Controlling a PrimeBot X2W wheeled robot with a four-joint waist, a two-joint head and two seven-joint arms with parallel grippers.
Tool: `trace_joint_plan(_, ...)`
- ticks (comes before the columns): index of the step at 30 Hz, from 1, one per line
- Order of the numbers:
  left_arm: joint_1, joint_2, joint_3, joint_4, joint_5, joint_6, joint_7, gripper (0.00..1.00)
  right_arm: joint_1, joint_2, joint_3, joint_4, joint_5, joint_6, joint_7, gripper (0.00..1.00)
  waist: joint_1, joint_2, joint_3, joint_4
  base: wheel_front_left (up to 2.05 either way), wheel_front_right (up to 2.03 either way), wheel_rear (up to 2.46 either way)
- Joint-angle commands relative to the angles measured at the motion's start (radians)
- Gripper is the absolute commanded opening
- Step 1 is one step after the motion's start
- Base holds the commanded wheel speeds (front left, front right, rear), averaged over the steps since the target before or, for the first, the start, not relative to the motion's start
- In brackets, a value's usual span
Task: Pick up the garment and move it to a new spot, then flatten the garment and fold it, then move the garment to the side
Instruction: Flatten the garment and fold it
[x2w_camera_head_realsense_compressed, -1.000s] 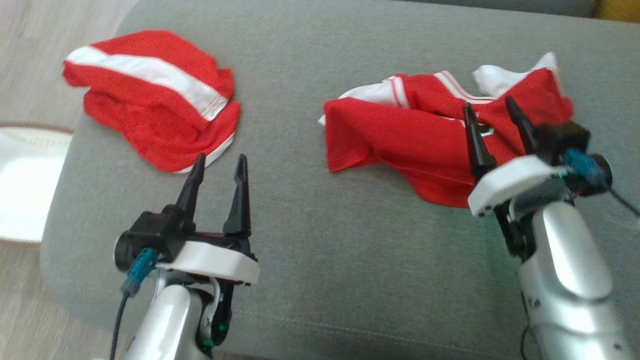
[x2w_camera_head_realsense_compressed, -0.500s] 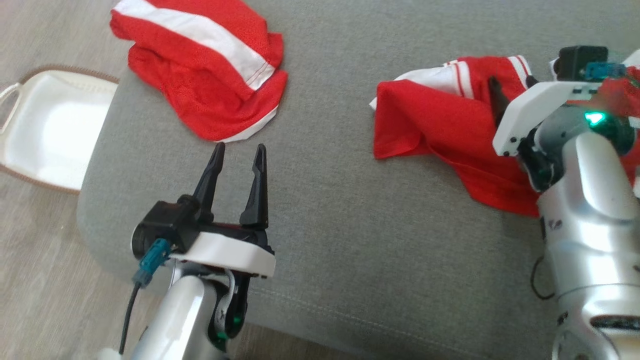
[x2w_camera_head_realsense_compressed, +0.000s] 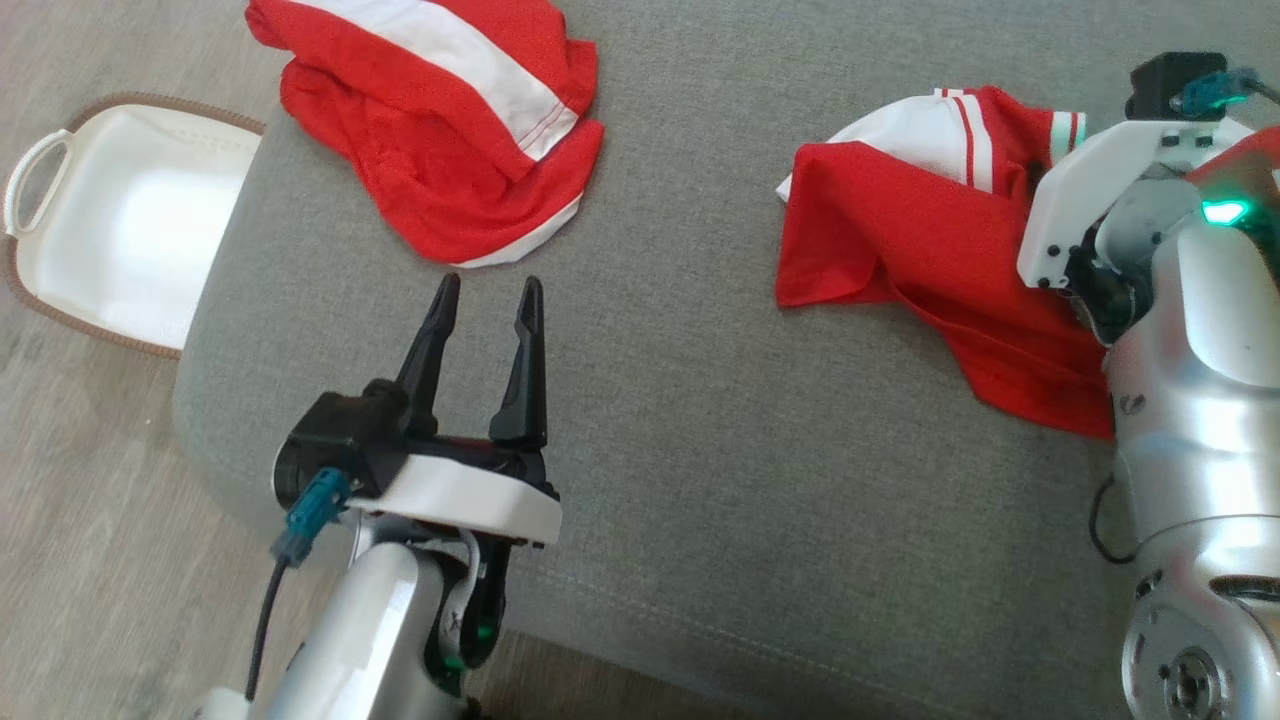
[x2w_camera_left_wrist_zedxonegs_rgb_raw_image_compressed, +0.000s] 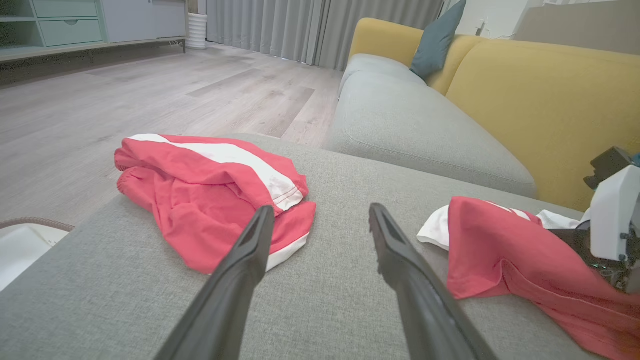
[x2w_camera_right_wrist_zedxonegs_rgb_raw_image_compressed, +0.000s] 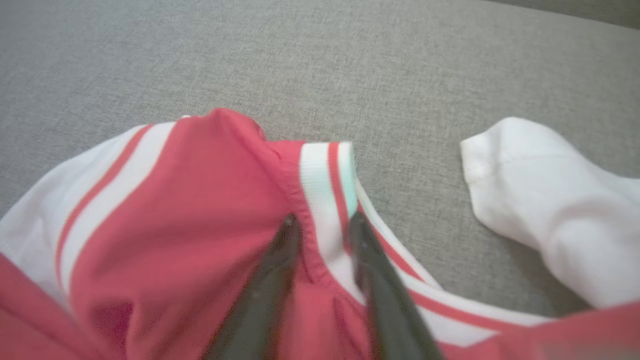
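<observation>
Jersey (x2w_camera_head_realsense_compressed: 900, 260) lay crumpled on the right half of the grey ottoman (x2w_camera_head_realsense_compressed: 700, 450). Its long axis ran diagonally in head view: white sleeve at the far left end, a red flap trailing toward the robot and passing under the right forearm. The striped collar (x2w_camera_right_wrist_zedxonegs_rgb_raw_image_compressed: 325, 170) faced the far side, and a second white sleeve (x2w_camera_right_wrist_zedxonegs_rgb_raw_image_compressed: 540, 200) lay flat just beside it.

Right claw (x2w_camera_right_wrist_zedxonegs_rgb_raw_image_compressed: 325, 220) was down on the jersey with the jaws at a narrow gap and the collar band between the fingers. Couldn't tell if it was actually pinched.

Left claw (x2w_camera_head_realsense_compressed: 488, 283) was wide open and empty, over bare cushion just short of the red shorts (x2w_camera_head_realsense_compressed: 440, 190), not touching.

Room to move: a bare grey stretch between the two garments and along the whole near side. The ottoman's left edge sat close to the shorts. Past it was the floor (x2w_camera_head_realsense_compressed: 80, 560) with a white basket (x2w_camera_head_realsense_compressed: 130, 230).
</observation>
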Motion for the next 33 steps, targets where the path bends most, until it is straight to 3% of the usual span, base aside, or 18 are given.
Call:
trace_joint_plan(1,-0.039,0.006,0.033,-0.034,-0.006,0.007,-0.005,1.0,-0.003,0.018,0.015,0.0,-0.001,0.008,0.003,0.0,-0.0001,0.0,-0.001,-0.002,0.0,0.0,0.0)
trace_joint_plan(12,-0.024,0.006,0.073,-0.022,0.021,0.005,-0.005,1.0,-0.01,0.022,0.014,-0.08,0.117,0.008,-0.376,0.0,-0.0001,0.0,-0.076,-0.077,0.0,0.0,0.0)
trace_joint_plan(19,0.002,0.006,0.102,-0.02,0.041,-0.003,-0.005,1.0,0.027,-0.011,-0.047,-0.215,0.137,0.008,-0.529,0.0,-0.0001,0.0,-0.14,-0.138,0.0,0.0,0.0)
trace_joint_plan(24,0.029,0.006,0.126,-0.017,0.05,-0.008,-0.005,1.0,0.054,-0.052,-0.072,-0.328,0.131,0.008,-0.556,0.0,-0.0001,0.0,-0.185,-0.171,0.0,0.0,0.0)
trace_joint_plan(33,0.066,0.006,0.155,-0.019,0.057,-0.019,-0.005,1.0,0.092,-0.071,-0.133,-0.503,0.125,0.008,-0.499,0.0,-0.0001,0.0,-0.231,-0.205,0.0,0.0,0.0)
